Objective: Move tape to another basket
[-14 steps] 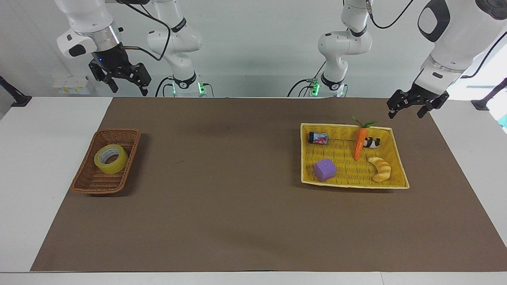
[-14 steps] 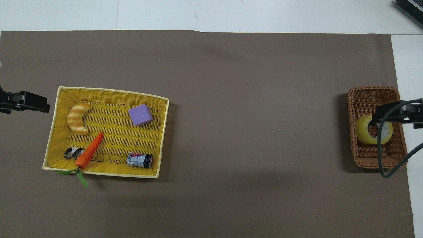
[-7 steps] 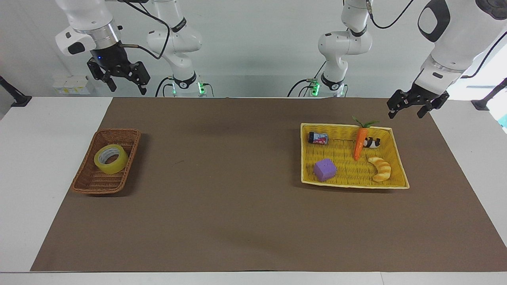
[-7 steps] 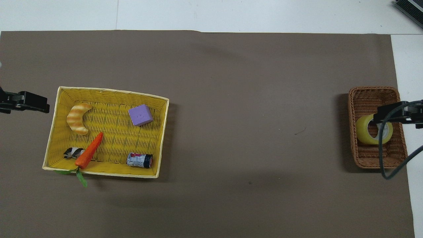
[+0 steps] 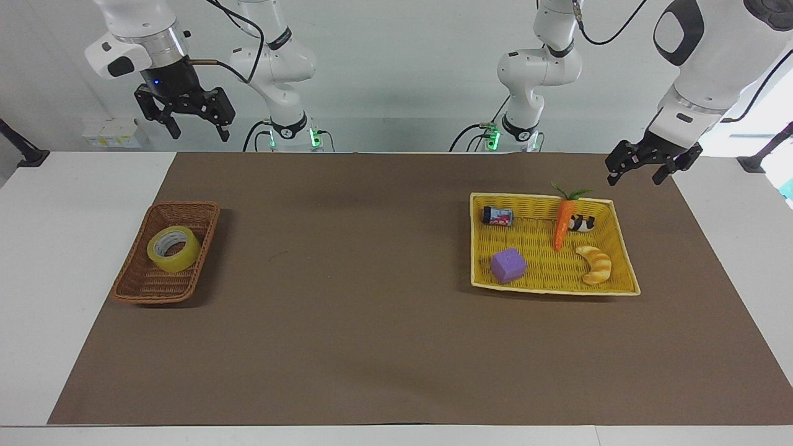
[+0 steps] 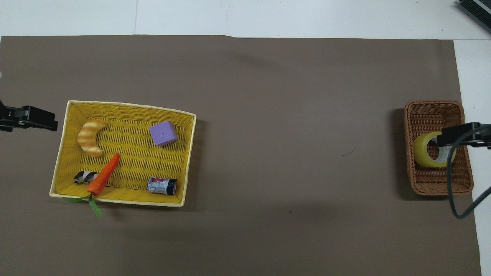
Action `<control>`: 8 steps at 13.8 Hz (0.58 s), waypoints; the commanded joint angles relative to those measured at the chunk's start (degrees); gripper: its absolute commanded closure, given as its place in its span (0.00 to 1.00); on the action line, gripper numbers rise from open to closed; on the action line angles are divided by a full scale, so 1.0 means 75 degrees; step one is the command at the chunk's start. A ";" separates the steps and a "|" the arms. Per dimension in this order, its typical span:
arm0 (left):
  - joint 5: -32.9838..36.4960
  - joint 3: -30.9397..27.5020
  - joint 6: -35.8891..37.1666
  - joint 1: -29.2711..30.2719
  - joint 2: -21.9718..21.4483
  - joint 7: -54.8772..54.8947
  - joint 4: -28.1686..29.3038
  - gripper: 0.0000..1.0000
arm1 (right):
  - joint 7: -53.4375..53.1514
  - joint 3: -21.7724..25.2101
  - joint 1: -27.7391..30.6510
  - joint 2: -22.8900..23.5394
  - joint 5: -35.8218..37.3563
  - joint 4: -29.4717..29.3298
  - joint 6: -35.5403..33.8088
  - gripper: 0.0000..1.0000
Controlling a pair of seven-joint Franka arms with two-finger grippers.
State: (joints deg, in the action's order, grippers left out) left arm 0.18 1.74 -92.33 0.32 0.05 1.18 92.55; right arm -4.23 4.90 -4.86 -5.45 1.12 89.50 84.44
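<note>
The yellow tape (image 5: 173,249) lies flat in the brown wicker basket (image 5: 186,209) at the right arm's end of the table. It also shows in the overhead view (image 6: 425,152), in the basket (image 6: 431,105). My right gripper (image 5: 195,131) is open and empty, high in the air above the basket. In the overhead view the right gripper (image 6: 466,136) partly covers the tape. My left gripper (image 5: 634,178) is open and empty. It hangs just off the yellow tray's corner and also shows in the overhead view (image 6: 34,119).
A flat yellow woven tray (image 5: 539,197) at the left arm's end holds a purple cube (image 5: 508,265), a carrot (image 5: 562,223), a croissant (image 5: 596,263), a small can (image 5: 498,215) and a small black-and-white item (image 5: 581,223). A brown mat (image 5: 347,310) covers the table.
My right gripper has barely moved, staying open. The left arm, the tape and both baskets have not moved.
</note>
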 commanded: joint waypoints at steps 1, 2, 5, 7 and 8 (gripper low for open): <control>0.0140 -0.0126 0.0053 -0.0148 -0.0042 0.0054 -0.0059 0.00 | 0.0235 -0.0009 0.0097 -0.0070 -0.0008 0.0090 0.0050 0.00; 0.0140 -0.0126 0.0053 -0.0148 -0.0030 0.0054 -0.0059 0.00 | 0.0224 0.0002 0.0097 -0.0070 -0.0008 0.0090 0.0038 0.00; 0.0140 -0.0126 0.0053 -0.0148 -0.0030 0.0054 -0.0059 0.00 | 0.0154 0.0014 0.0109 -0.0058 -0.0008 0.0090 0.0038 0.00; 0.0140 -0.0126 0.0053 -0.0148 -0.0042 0.0054 -0.0059 0.00 | 0.0165 0.0003 0.0144 -0.0070 -0.0008 0.0090 0.0038 0.00; 0.0140 -0.0126 0.0053 -0.0148 -0.0030 0.0054 -0.0059 0.00 | 0.0177 0.0014 0.0144 -0.0070 -0.0008 0.0090 0.0038 0.00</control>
State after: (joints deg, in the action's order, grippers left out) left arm 0.18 1.74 -92.33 0.32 0.05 1.18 92.55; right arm -4.18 5.12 -4.53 -5.45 1.12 89.55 84.44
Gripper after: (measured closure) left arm 0.000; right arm 0.000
